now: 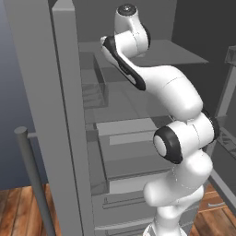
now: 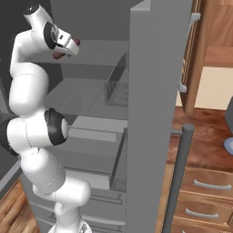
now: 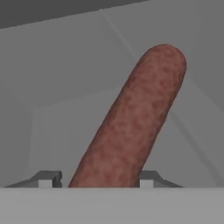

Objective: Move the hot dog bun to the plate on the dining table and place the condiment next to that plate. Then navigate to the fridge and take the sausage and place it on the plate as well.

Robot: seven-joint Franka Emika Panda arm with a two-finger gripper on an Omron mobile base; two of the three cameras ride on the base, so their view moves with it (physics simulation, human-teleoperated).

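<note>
Sausage [image 3: 131, 122], one, clamped between two fingers [image 3: 47, 178], inside one fridge [image 1: 64, 115]

One sausage [image 3: 131, 122]; one fridge [image 1: 69, 115] (door open); one claw [image 3: 99, 179]; two fingertips [image 3: 48, 178]

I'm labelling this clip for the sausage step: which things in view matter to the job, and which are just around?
For the job:
- sausage, between the gripper jaws
- fridge, open, arm reaching inside

Just around:
- fridge drawers
- wooden cabinet drawers
- wood floor
</note>
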